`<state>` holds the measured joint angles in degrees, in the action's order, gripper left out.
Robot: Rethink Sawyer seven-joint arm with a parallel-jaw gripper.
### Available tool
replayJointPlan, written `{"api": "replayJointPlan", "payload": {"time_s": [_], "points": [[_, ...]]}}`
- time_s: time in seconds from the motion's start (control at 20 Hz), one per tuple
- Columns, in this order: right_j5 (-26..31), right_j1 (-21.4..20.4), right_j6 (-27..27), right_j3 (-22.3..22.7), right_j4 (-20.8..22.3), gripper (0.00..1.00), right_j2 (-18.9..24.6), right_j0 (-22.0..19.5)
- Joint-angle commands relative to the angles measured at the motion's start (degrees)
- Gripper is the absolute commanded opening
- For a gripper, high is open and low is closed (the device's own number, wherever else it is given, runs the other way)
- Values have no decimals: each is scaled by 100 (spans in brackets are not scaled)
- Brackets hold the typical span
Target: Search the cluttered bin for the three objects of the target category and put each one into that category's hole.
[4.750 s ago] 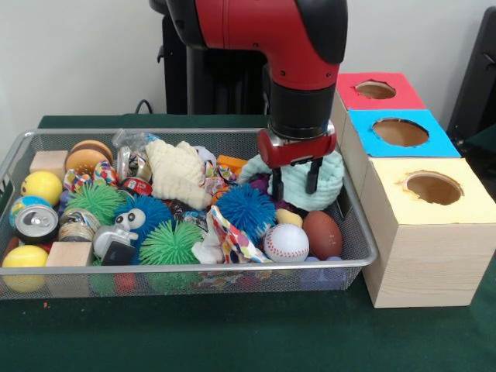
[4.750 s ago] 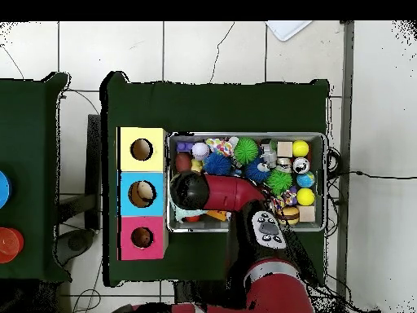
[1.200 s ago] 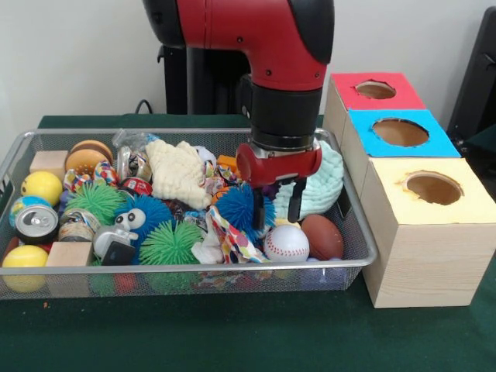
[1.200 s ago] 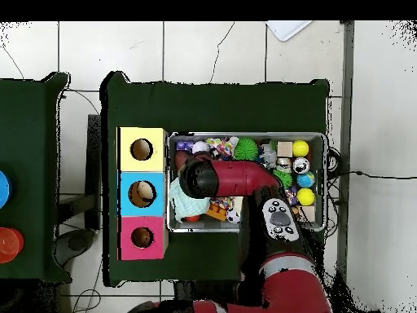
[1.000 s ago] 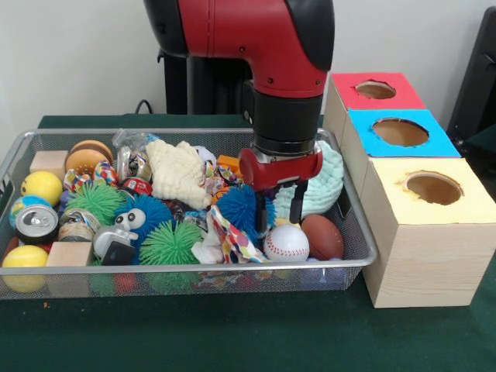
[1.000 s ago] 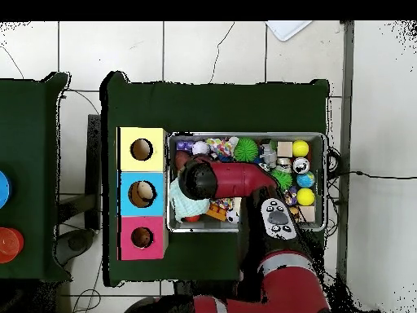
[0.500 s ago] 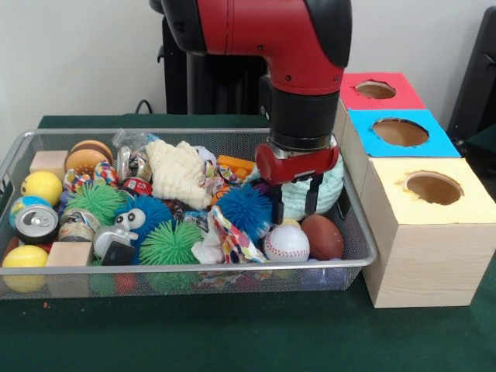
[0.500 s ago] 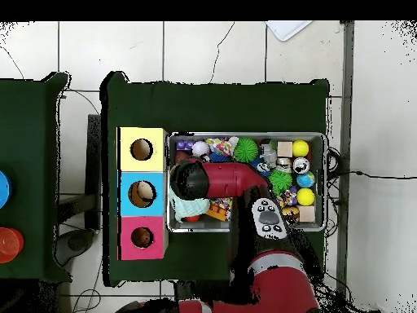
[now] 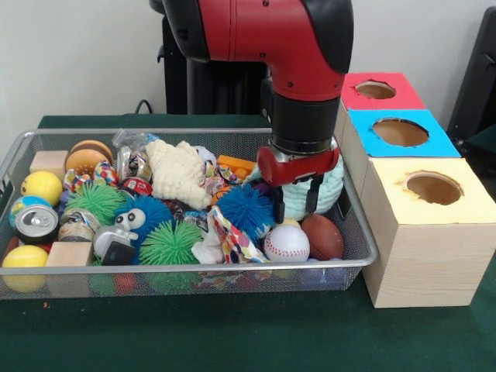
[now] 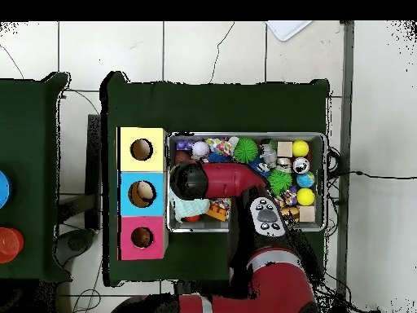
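Since a second ago the gripper [image 9: 295, 203] has been shifted toward the boxes, over the mint plush [image 9: 324, 184] at the wire bin's [image 9: 353, 225] box end; its fingers are seen spread apart, holding nothing. Baseball [image 9: 286, 242] and football [image 9: 323, 235] lie just below it

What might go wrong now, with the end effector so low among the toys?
1. The end effector hangs open just above the baseball and football; closing here could pinch the mint plush behind it instead.
2. The blue spiky ball sits close beside it and may get dragged along.
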<state>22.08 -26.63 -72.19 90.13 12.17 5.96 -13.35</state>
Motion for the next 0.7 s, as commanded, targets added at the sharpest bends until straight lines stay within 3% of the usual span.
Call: {"api": "replayJointPlan", "payload": {"time_s": [0.05,0.3,0.7], "points": [[150,487,-556,-271,-75,100,497,-153],[-296,912,-584,-635,239,100,168,31],[-213,831,-683,-613,199,100,56,164]]}}
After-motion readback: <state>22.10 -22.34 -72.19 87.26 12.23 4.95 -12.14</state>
